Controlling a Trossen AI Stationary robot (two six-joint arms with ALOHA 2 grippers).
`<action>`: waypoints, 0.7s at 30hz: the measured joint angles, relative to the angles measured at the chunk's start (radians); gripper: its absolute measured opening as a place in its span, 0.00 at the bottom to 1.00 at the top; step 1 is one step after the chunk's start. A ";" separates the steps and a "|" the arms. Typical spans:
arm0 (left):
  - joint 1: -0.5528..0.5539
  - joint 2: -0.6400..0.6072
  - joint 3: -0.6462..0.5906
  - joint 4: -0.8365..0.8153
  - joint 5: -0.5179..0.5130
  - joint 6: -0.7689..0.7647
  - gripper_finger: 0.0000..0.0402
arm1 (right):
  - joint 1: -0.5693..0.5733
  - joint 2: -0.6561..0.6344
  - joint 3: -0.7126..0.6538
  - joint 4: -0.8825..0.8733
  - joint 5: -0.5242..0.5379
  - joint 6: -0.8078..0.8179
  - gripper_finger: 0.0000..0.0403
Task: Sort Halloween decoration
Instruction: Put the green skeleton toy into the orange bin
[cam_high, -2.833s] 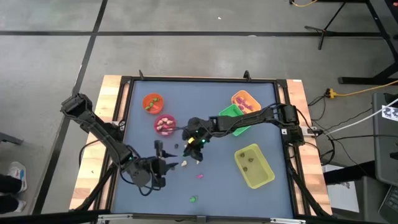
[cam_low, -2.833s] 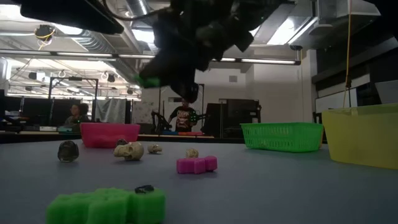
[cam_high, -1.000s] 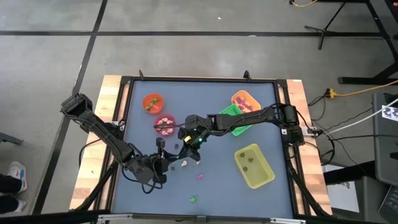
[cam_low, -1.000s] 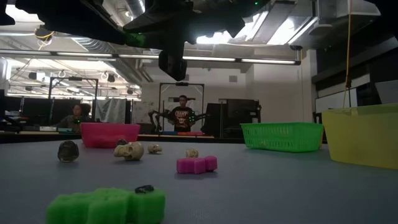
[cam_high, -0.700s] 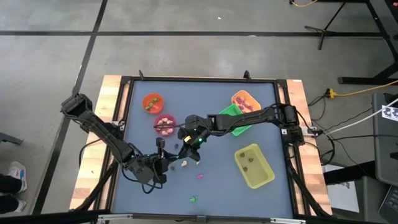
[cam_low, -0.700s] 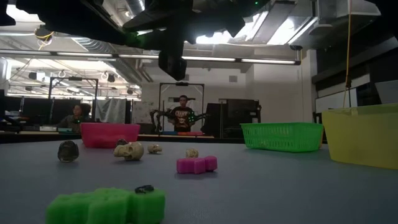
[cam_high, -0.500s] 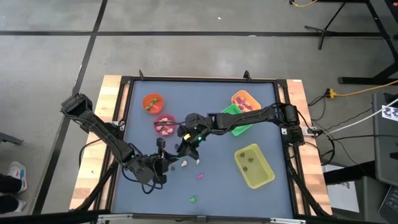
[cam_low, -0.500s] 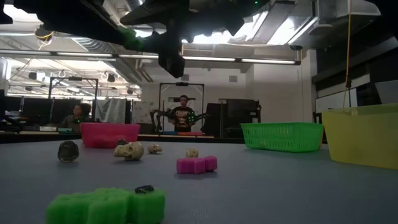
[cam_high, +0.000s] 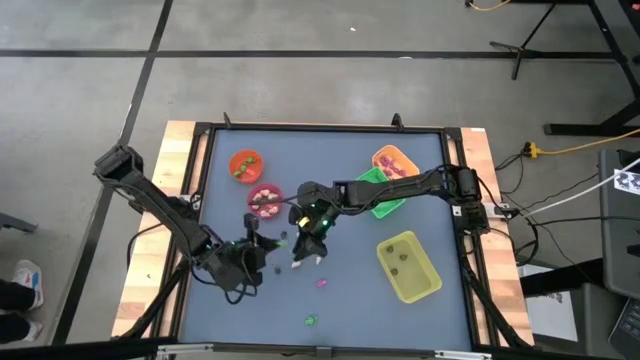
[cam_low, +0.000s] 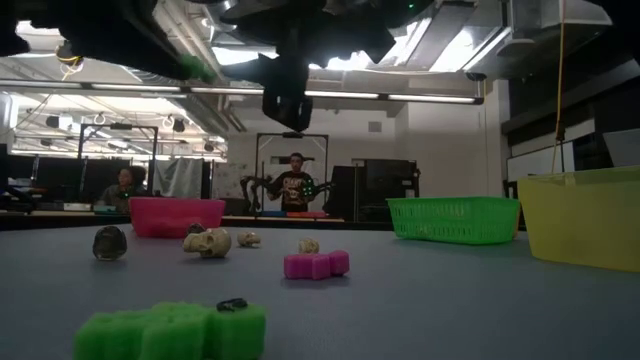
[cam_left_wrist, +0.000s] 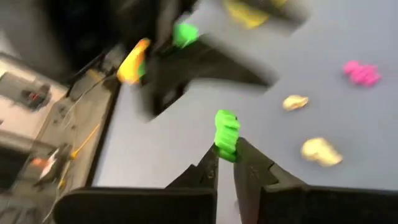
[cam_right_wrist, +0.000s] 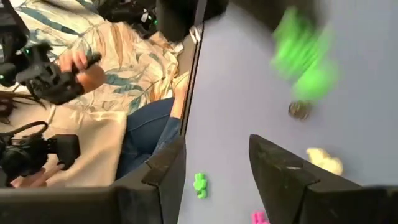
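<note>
Behind the blue-grey table (cam_low: 450, 300), the low view showed a dim room with a distant standing person (cam_low: 293, 185), while both arms were only dark shapes cut off at the top edge. Well inside the table's near-left corner, the left gripper (cam_left_wrist: 225, 163) had its fingers pressed onto a green trinket (cam_left_wrist: 227, 134), with cream trinkets (cam_left_wrist: 320, 151) and a pink trinket (cam_left_wrist: 362, 72) on the table beyond it. Around mid-table, the right gripper (cam_right_wrist: 214, 158) was spread with nothing between its fingers, and a blurred green shape (cam_right_wrist: 303, 55) past it was too smeared to identify.
</note>
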 joint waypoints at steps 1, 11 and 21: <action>0.001 -0.022 0.000 -0.043 -0.010 -0.024 0.03 | 0.001 0.000 0.000 -0.008 -0.006 0.011 0.43; 0.099 -0.276 0.000 -0.594 -0.038 -0.312 0.03 | 0.048 0.001 -0.001 -0.093 0.105 0.031 0.43; 0.407 -0.323 0.000 -0.781 -0.049 -0.393 0.03 | 0.139 0.002 -0.001 -0.147 0.358 -0.005 0.43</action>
